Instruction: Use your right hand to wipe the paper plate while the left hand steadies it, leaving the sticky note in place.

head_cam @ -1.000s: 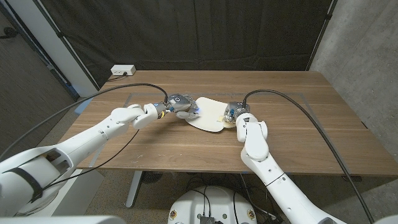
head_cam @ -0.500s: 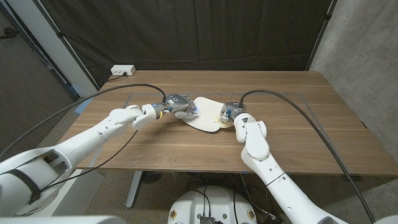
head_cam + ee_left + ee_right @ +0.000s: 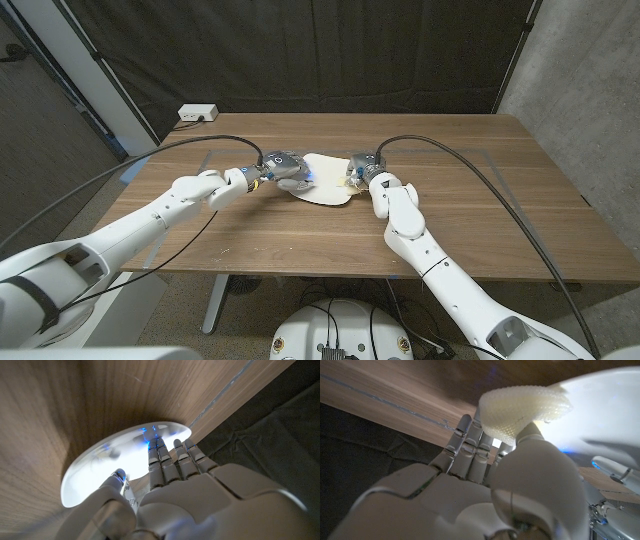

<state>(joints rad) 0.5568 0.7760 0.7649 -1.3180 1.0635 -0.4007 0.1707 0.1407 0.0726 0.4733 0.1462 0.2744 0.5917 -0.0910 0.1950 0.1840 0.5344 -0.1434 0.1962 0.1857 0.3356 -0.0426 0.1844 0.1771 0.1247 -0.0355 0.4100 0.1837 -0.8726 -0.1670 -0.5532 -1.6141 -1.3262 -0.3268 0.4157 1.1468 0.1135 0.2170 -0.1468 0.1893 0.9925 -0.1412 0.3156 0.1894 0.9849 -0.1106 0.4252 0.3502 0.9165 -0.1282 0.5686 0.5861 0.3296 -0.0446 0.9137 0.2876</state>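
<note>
A white paper plate (image 3: 325, 182) lies at the middle of the wooden table (image 3: 470, 210). My left hand (image 3: 284, 166) grips the plate's left rim; in the left wrist view its fingers (image 3: 161, 458) lie over the plate (image 3: 100, 467) with the thumb (image 3: 118, 480) at the edge. My right hand (image 3: 362, 172) is on the plate's right side. It holds a pale, textured cloth (image 3: 525, 410) between thumb and fingers (image 3: 470, 440), against the plate (image 3: 605, 410).
A white socket box (image 3: 197, 113) sits at the table's back left corner. Thin tape lines (image 3: 215, 152) mark a rectangle on the tabletop. Black cables (image 3: 470, 170) arc from both wrists. A dark curtain hangs behind the table.
My right hand has slid with the cloth from the plate's near right edge away from me and slightly leftward over the plate. The left hand has kept its grip on the rim.
</note>
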